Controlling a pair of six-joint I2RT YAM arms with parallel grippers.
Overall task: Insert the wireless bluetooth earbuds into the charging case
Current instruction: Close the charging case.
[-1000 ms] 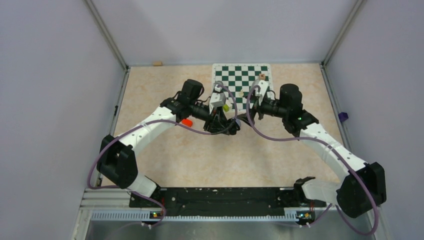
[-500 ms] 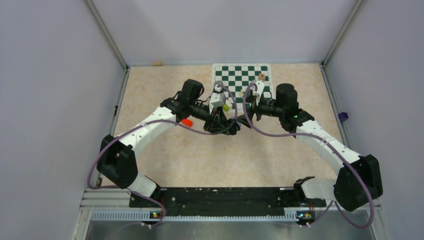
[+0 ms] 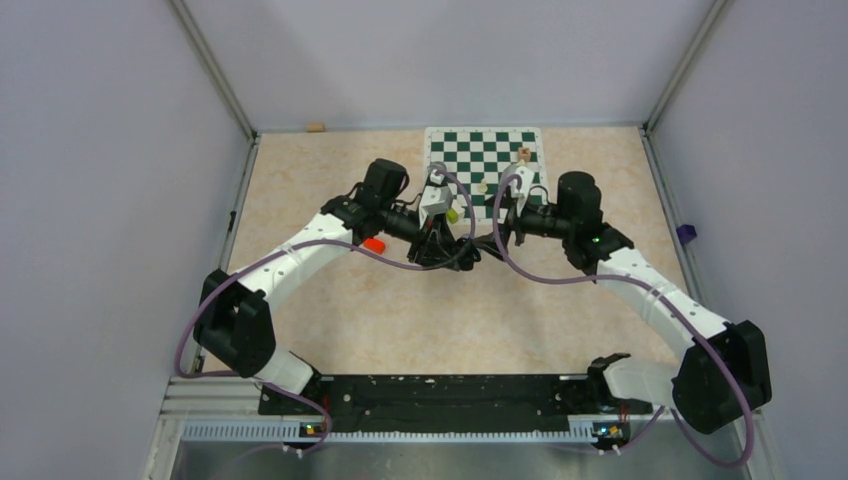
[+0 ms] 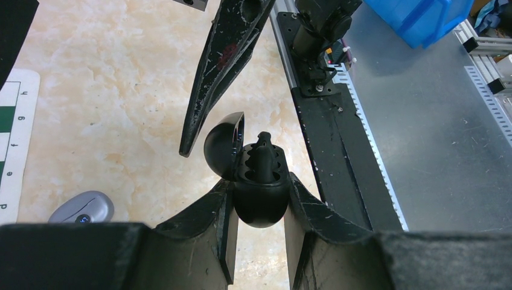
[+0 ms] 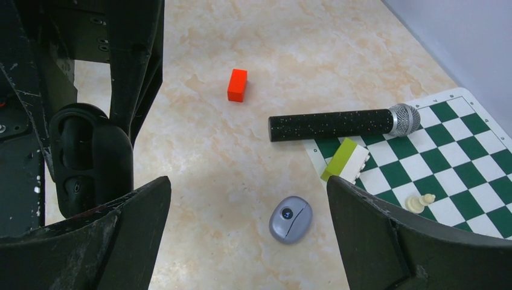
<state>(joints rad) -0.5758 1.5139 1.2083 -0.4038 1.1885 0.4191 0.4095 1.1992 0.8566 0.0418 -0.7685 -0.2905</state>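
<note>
A black bud (image 4: 264, 152) sits in the case (image 4: 259, 205), whose lid (image 4: 221, 145) is swung open, and the left claw (image 4: 261, 192) is clamped on the case's round body from both sides. The right claw (image 5: 247, 187) faces it with its fingers spread wide and nothing between them; one finger (image 4: 220, 72) ends just beside the lid, though I cannot tell if it touches. On the worktop (image 5: 241, 36) beyond lie a grey pod (image 5: 291, 219), a microphone (image 5: 338, 124) reaching onto the chessboard (image 5: 459, 145), and, well apart, a red block (image 5: 237, 84).
</note>
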